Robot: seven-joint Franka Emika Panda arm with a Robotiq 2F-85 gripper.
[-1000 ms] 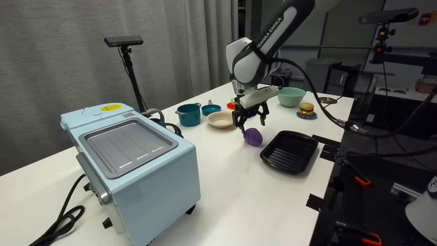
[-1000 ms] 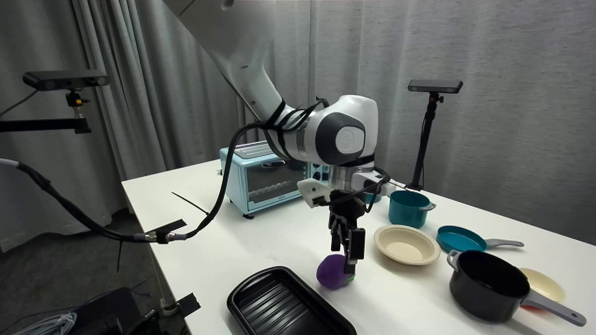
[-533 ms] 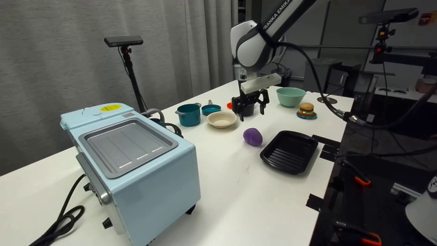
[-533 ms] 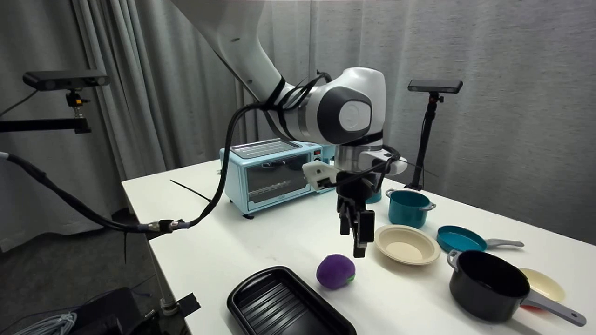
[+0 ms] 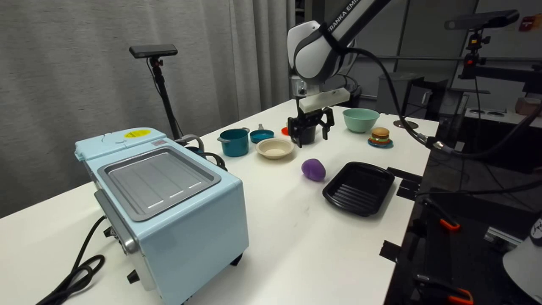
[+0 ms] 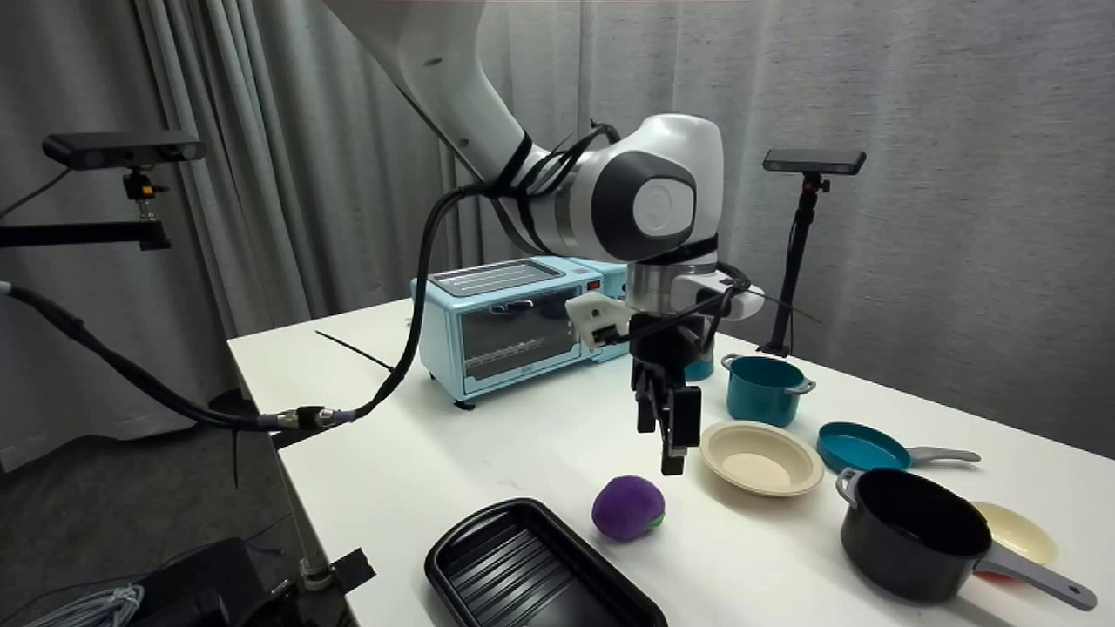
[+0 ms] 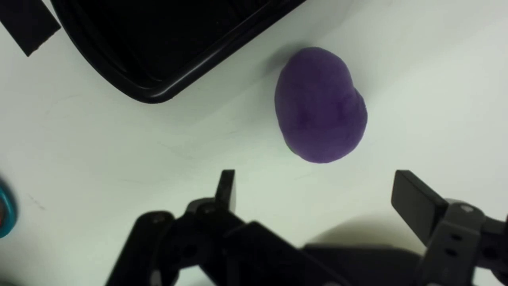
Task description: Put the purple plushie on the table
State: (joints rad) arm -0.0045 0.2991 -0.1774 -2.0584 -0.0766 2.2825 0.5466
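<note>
The claw (image 7: 316,188) hangs above the worktop (image 5: 275,254), its jaws spread well apart with nothing between them, and to my eye the job is all but done. The purple plushie (image 7: 319,107) rests right on the worktop, clear of the claw; in an exterior view the black tray (image 6: 531,566) lies just beside it, near and to the left, not touching, and the cream bowl (image 6: 762,461) sits to the right and farther. What remains, I'd say, is a tidy exit: rise straight up, jaws wide, before any sideways swing. A low sweep right could clip the bowl or, farther right, the dark saucepan (image 6: 897,562); a low one left could nudge the plushie against the tray, so best leave it be where it lies.
</note>
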